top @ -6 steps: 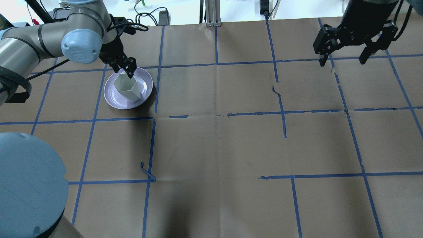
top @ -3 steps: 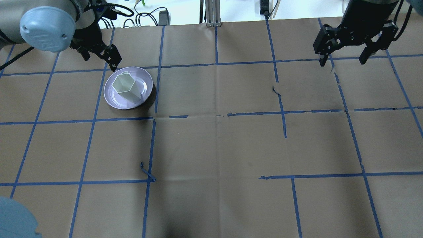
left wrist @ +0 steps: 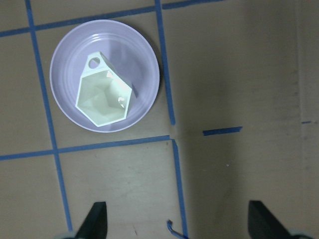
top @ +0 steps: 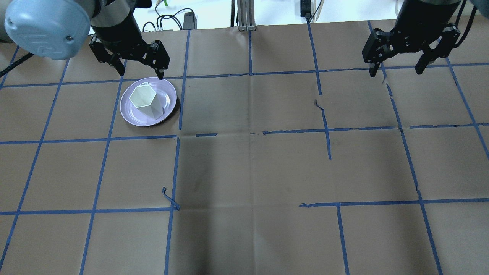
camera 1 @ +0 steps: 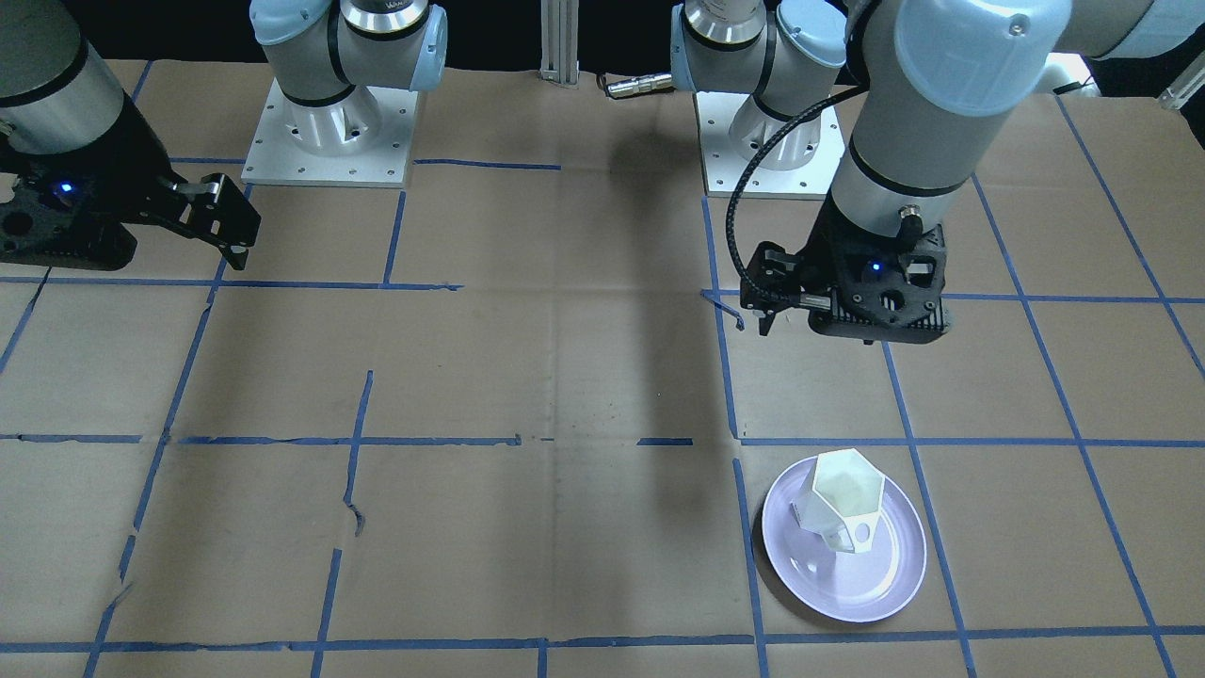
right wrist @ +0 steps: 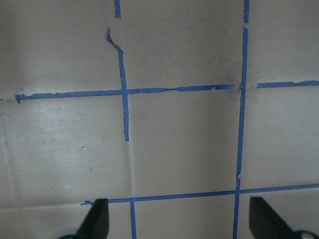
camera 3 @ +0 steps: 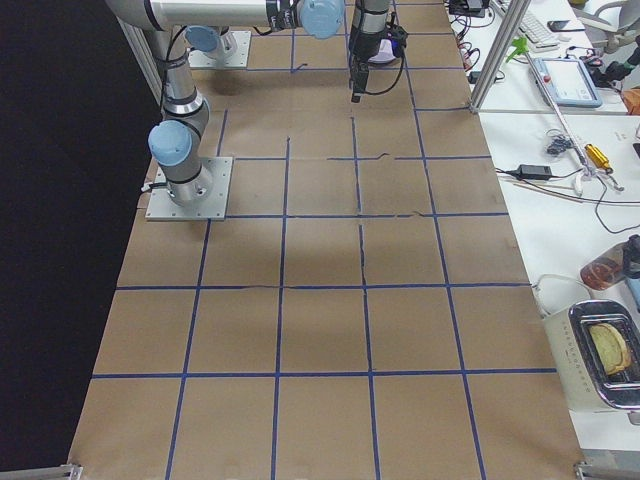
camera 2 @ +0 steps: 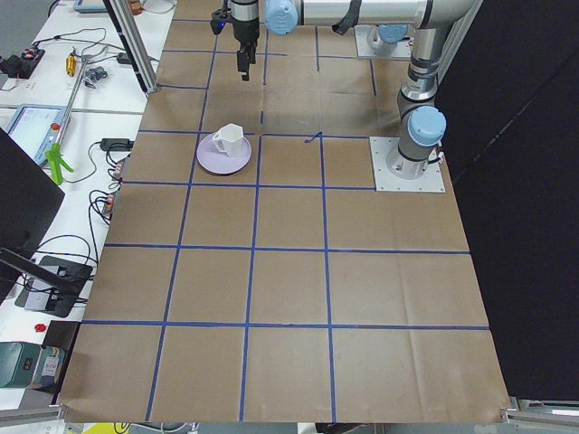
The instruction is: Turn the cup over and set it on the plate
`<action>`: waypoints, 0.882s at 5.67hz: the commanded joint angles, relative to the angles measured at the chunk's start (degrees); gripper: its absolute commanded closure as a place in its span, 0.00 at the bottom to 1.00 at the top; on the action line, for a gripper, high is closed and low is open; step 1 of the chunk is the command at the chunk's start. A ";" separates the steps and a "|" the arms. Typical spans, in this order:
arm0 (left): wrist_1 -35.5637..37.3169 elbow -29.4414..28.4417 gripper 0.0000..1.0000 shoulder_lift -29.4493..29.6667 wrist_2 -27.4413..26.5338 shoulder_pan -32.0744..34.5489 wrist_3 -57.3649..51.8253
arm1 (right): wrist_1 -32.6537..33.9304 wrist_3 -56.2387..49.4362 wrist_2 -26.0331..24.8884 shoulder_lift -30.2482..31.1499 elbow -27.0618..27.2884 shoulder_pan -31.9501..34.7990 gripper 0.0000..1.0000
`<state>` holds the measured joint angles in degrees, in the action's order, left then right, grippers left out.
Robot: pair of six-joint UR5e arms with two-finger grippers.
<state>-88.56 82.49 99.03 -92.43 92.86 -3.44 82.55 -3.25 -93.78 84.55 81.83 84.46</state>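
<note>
The white faceted cup (top: 144, 100) stands upright, hexagonal rim up, on the lavender plate (top: 128, 114) at the table's left. It shows the same way in the front view, cup (camera 1: 845, 504) on plate (camera 1: 847, 598), and in the left wrist view, cup (left wrist: 104, 97) on plate (left wrist: 62, 99). My left gripper (top: 140, 72) is open and empty, raised above the plate's far edge, apart from the cup. Its fingertips (left wrist: 97, 219) frame the left wrist view. My right gripper (top: 396, 71) is open and empty, hovering over the far right of the table.
Brown paper with a blue tape grid covers the table (top: 252, 172). A loose curl of tape (top: 170, 200) lies near the middle left. Cables and an aluminium post (top: 246, 15) sit beyond the far edge.
My left gripper has let go of the cup's rim, lifted away, turned and opened wide. The cup stays upright on the plate. The right arm has not moved.
</note>
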 commanded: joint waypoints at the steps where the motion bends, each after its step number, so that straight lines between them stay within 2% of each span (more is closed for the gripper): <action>1: -7.73 0.47 0.00 -4.61 2.16 -0.04 1.60 | -0.02 0.00 0.00 0.00 -0.01 0.00 0.00; 2: -7.77 0.65 0.00 -5.25 3.56 -0.75 1.68 | -0.02 0.00 0.00 0.00 -0.01 0.00 0.00; 5: -7.77 1.09 0.00 -5.25 3.31 -0.75 1.33 | -0.02 0.00 0.00 0.00 -0.01 0.00 0.00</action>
<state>-96.31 83.52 93.81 -88.91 92.16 -2.02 82.57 -3.25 -93.78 84.55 81.83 84.46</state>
